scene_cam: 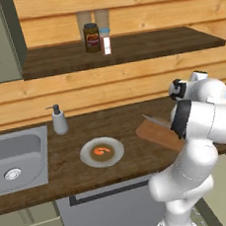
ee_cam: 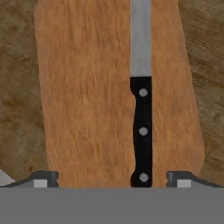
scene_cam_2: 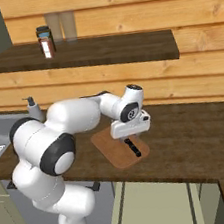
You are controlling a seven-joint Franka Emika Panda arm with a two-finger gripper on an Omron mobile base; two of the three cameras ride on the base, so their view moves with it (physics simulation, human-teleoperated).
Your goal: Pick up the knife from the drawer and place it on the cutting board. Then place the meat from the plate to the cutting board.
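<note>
The knife [ee_cam: 142, 131] lies flat on the cutting board [ee_cam: 83, 100], dark handle toward me and grey blade pointing away. My gripper [ee_cam: 113, 179] hovers just above the handle end, open, its fingertips [ee_cam: 41, 179] standing wide on either side and touching nothing. In the right base view the gripper [scene_cam_2: 130, 140] hangs over the knife [scene_cam_2: 134, 148] on the board [scene_cam_2: 112, 154]. From the left base view, the blade [scene_cam: 155, 121] and part of the board [scene_cam: 155, 136] peek out from behind my arm. The meat [scene_cam: 102, 150] sits curled on the plate [scene_cam: 88, 160], left of the board.
A steel sink [scene_cam: 15, 156] is set into the counter at the far left, with a soap dispenser [scene_cam: 59, 120] beside it. Two jars [scene_cam: 92, 37] stand on the dark shelf [scene_cam: 152, 43] above. Bare counter [scene_cam_2: 199, 142] stretches right of the board.
</note>
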